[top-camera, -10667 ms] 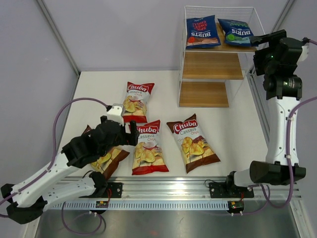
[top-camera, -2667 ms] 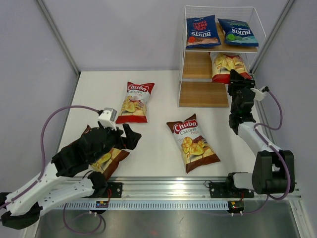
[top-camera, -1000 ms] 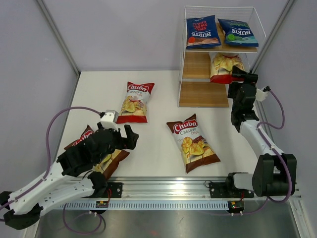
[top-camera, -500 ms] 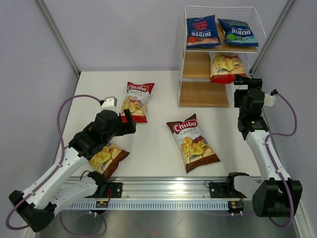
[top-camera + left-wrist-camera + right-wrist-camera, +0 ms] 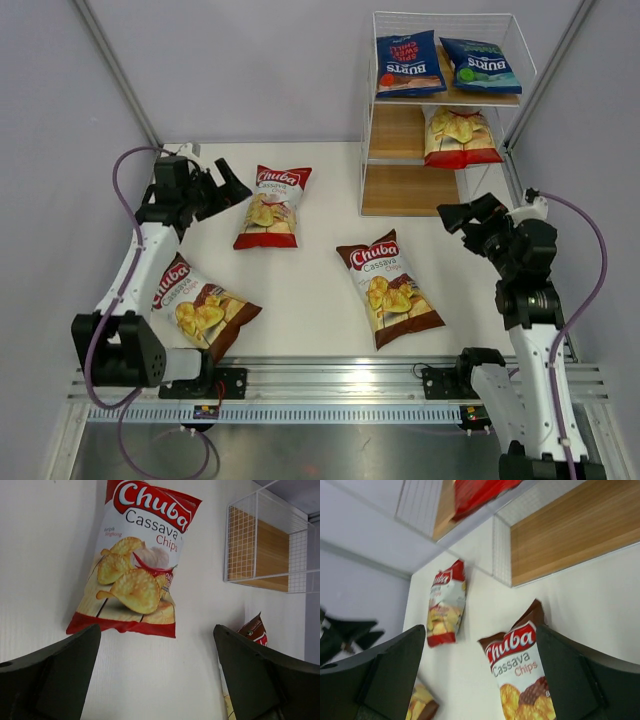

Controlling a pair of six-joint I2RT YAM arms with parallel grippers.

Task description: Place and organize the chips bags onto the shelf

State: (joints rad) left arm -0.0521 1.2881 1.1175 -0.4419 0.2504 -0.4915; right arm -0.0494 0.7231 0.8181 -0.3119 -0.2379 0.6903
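I see the left jaws spread wide and empty at upper left, near the red-and-white bag on the worktop. The right jaws gape too, holding nothing, at right below the shelf. Centre brown bag and lower-left brown bag lie flat on the worktop.

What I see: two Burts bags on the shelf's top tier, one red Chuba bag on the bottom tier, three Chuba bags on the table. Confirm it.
Not quite. The red Chuba bag lies on the middle tier of the shelf, not the bottom tier, as the top external view shows. The rest stands.
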